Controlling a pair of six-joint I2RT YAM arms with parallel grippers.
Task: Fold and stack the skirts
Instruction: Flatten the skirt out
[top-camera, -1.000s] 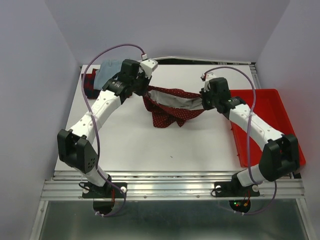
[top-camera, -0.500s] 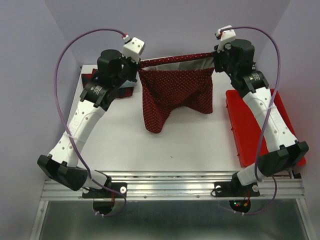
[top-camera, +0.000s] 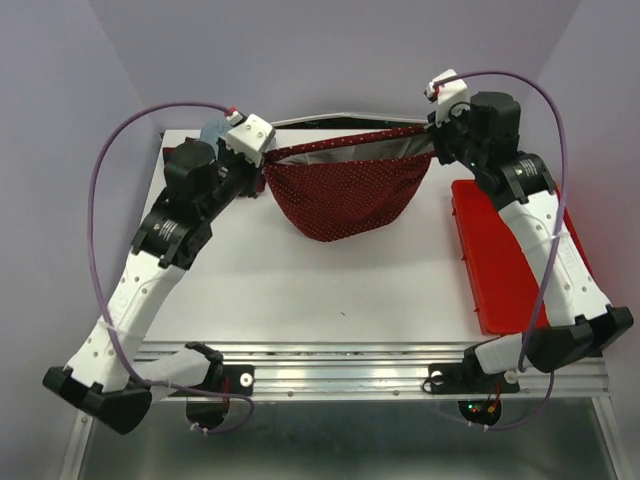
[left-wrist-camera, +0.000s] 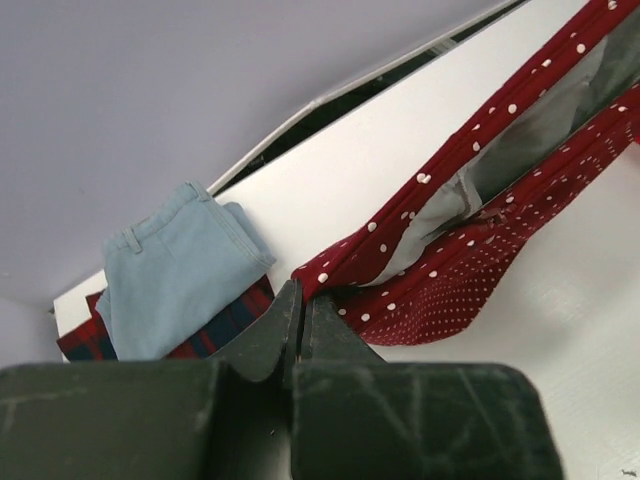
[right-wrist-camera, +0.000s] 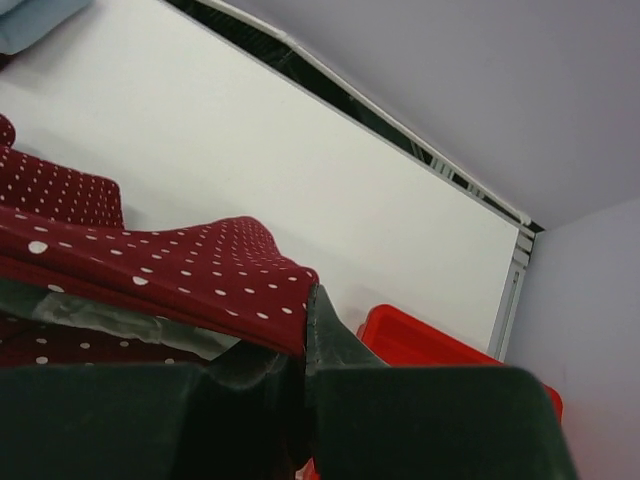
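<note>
- The white table (top-camera: 300, 290) fills the middle of the top view. A bright red plastic tray (top-camera: 500, 270) lies along its right side, partly under the right arm.
- Further back, in the upper middle of the frame, the dark red dotted skirt (top-camera: 345, 195) is lifted between the two arms. Its waistband runs almost straight from left to right, the grey lining shows along the top, and the cloth below sags in a rounded pouch. I cannot tell whether its lowest edge touches the table.
- The left gripper (top-camera: 268, 160) has its jaws pressed together on the left end of the waistband. The left wrist view shows the dotted waistband pinched right at the tips.
- The right gripper (top-camera: 432, 135), at the upper right, is likewise pinched on the waistband's right end. In its wrist view the cloth drapes over the closed fingers.
- Farthest back, at the table's upper left corner, the folded pale blue skirt (left-wrist-camera: 170, 275) lies on top of the red-and-navy plaid skirt (left-wrist-camera: 225, 325).
</note>
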